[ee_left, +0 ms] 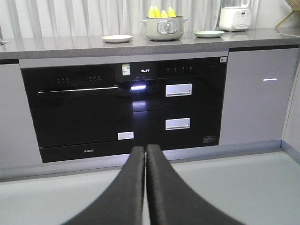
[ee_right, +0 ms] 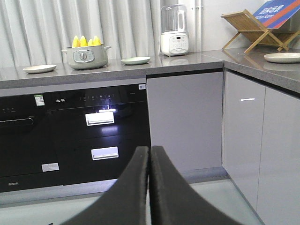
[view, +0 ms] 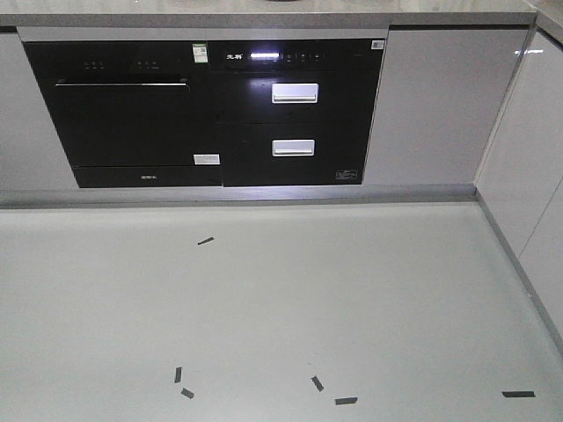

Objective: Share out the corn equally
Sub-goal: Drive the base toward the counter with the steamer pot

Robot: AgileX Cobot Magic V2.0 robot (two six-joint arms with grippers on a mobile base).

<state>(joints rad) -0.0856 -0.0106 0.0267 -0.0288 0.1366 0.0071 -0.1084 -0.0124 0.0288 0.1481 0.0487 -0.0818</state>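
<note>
Corn (ee_left: pixel 161 12) stands tips-up in the pot (ee_left: pixel 164 28) on the worktop (ee_left: pixel 61 47), with the left plate (ee_left: pixel 116 38) and right plate (ee_left: pixel 209 33) bare on either side. The left end effector (ee_left: pixel 145 148) and right end effector (ee_right: pixel 150 149) are pinched closed on nothing, low and well short of the worktop. The cobs look stiff, fairly hefty and perhaps slick. I'd grip one across its body just below the taper and lift it straight up.
</note>
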